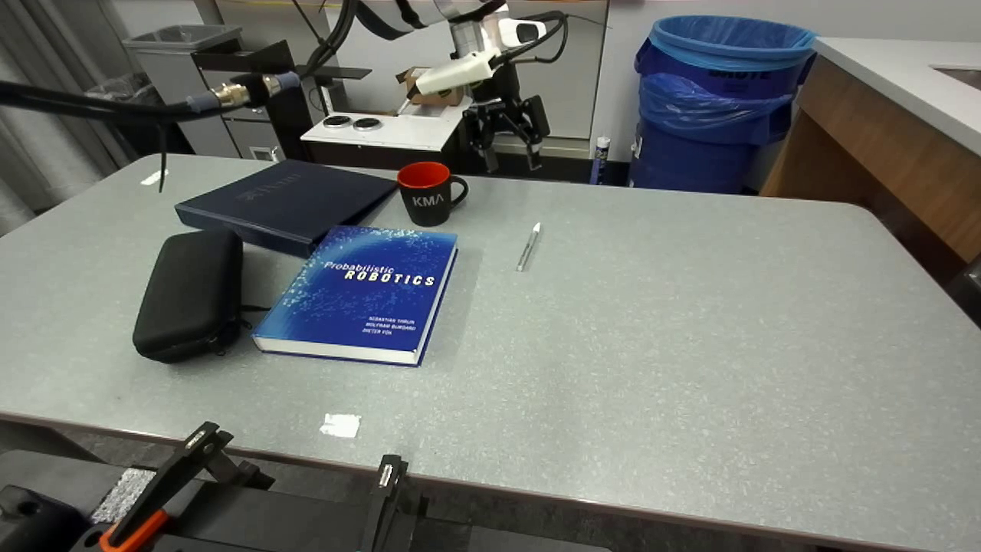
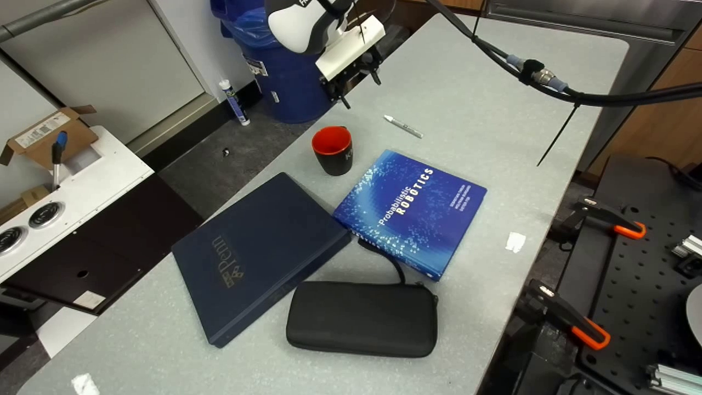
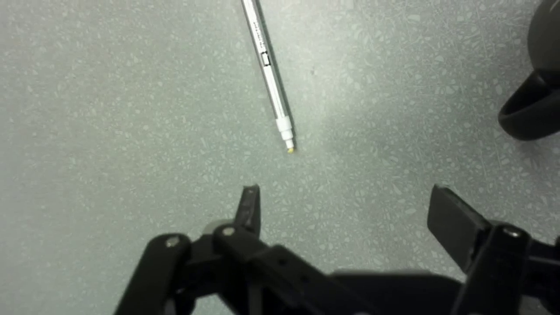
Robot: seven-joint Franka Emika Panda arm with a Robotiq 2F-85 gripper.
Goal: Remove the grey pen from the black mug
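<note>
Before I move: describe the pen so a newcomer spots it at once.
On the grey table, find the bright blue book, then the black mug. The pen lies flat beyond the mug's handle, touching neither. It's slim, light grey and white-tipped, unlike those bulkier neighbours.

In an exterior view, free room spanned the table [image 1: 728, 330] across the right of the frame; the black mug [image 1: 426, 202], upper centre, and blue book [image 1: 360, 299], left of centre, obstructed low passage leftward.

Black mug [image 1: 427, 195] reads KMA, blue book [image 1: 360, 295] Probabilistic ROBOTICS, binder [image 2: 260, 255] Penn
</note>
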